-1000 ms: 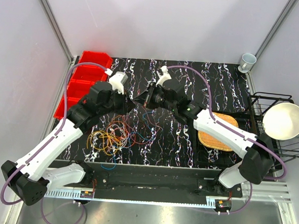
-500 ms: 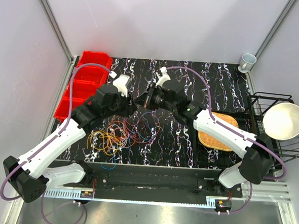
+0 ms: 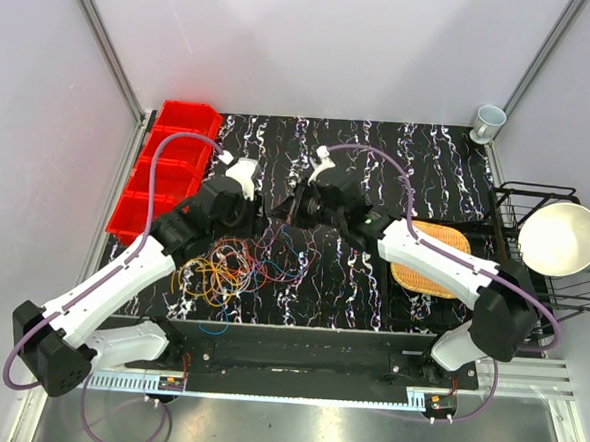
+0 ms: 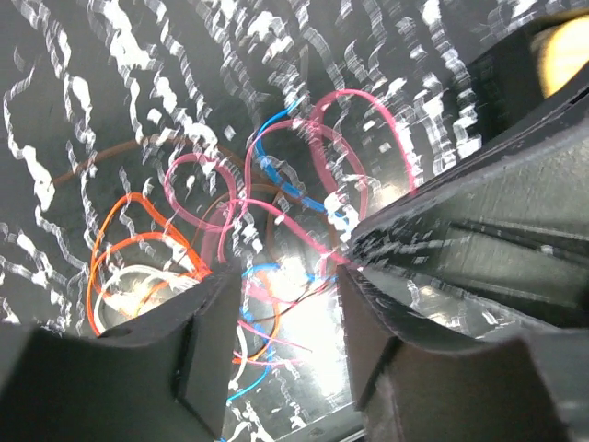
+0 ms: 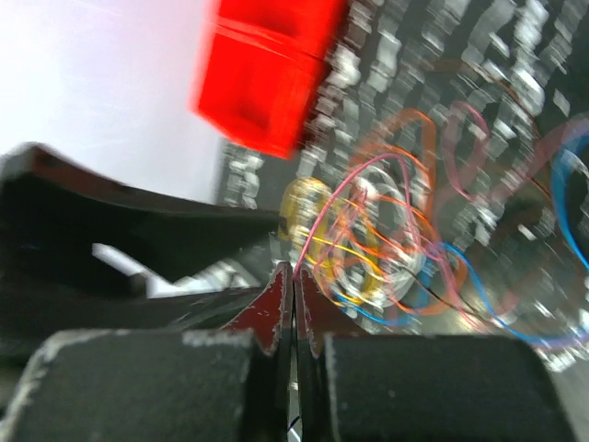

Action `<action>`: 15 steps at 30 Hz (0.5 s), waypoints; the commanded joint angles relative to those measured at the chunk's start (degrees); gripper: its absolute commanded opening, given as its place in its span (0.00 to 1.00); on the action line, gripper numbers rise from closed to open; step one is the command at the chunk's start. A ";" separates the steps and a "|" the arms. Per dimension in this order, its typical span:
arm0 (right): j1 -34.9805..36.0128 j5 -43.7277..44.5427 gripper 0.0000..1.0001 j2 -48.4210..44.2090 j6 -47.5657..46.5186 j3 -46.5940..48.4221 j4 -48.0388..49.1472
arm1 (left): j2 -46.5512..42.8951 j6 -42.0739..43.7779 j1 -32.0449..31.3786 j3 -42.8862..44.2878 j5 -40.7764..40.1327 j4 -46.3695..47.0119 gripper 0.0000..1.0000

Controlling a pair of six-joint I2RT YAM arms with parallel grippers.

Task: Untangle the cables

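Note:
A tangle of thin cables (image 3: 230, 267) in orange, yellow, red, blue and whitish lies on the black marbled table, left of the middle. My left gripper (image 3: 262, 219) hangs open high above its far right edge. In the left wrist view pink, blue and orange loops (image 4: 276, 221) lie below the parted fingers (image 4: 207, 341). My right gripper (image 3: 283, 212) faces the left one and is shut on a pink cable (image 5: 331, 212) that runs from its red pads (image 5: 276, 299) down into the tangle (image 5: 396, 239).
Red bins (image 3: 163, 168) stand along the table's left edge. A woven mat (image 3: 433, 260) lies at the right, next to a black wire rack (image 3: 537, 196) with a white bowl (image 3: 559, 238). A cup (image 3: 488, 121) stands at the far right corner.
Both grippers have moved nearer and lower toward the tangle. The left arm has come down, and the right gripper still pinches the pink cable.

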 commanded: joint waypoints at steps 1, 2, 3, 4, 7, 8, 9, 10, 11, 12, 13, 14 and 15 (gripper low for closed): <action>-1.53 3.50 0.00 3.54 2.14 -3.33 -4.87 | -2.58 -3.87 -0.04 -4.42 -4.48 1.03 0.59; -2.23 3.24 0.00 3.81 2.22 -3.69 -5.04 | -2.84 -4.49 -0.12 -5.30 -4.92 0.94 0.62; -2.93 3.24 0.00 4.07 2.57 -4.74 -5.13 | -3.28 -5.45 -0.12 -6.70 -5.79 1.12 0.65; -4.59 3.50 0.00 4.16 2.66 -5.18 -5.13 | -3.37 -5.90 -0.12 -7.23 -6.15 1.12 0.69; -6.98 4.12 0.00 4.51 1.96 -6.50 -5.22 | -3.55 -7.21 -0.12 -8.99 -6.59 1.38 0.78; -7.25 3.86 0.00 4.86 1.79 -6.50 -5.13 | -3.46 -7.39 -0.12 -9.52 -6.59 1.73 0.80; -7.51 3.68 0.00 5.74 1.35 -6.42 -5.13 | -3.03 -7.66 -0.12 -9.87 -6.33 2.00 0.80; -7.77 3.42 0.00 6.18 1.17 -6.24 -5.13 | -2.67 -7.66 -0.12 -10.14 -6.24 2.61 0.82; -7.78 3.24 0.00 6.62 1.08 -5.89 -5.13 | -2.15 -7.66 -0.12 -10.66 -6.06 3.05 0.82; -7.86 3.15 0.00 7.58 0.91 -5.63 -4.87 | -0.93 -7.66 -0.12 -10.93 -5.45 3.66 0.83; -7.78 2.54 0.00 8.02 0.65 -5.19 -4.69 | -0.22 -7.74 -0.12 -11.28 -5.01 4.97 0.83; -7.95 2.28 0.00 8.46 0.47 -4.14 -4.60 | 0.57 -7.57 -0.12 -11.89 -4.66 5.77 0.84; -7.86 2.01 0.00 9.34 -0.05 -3.52 -4.34 | 2.15 -7.31 -0.04 -12.25 -4.13 6.56 0.84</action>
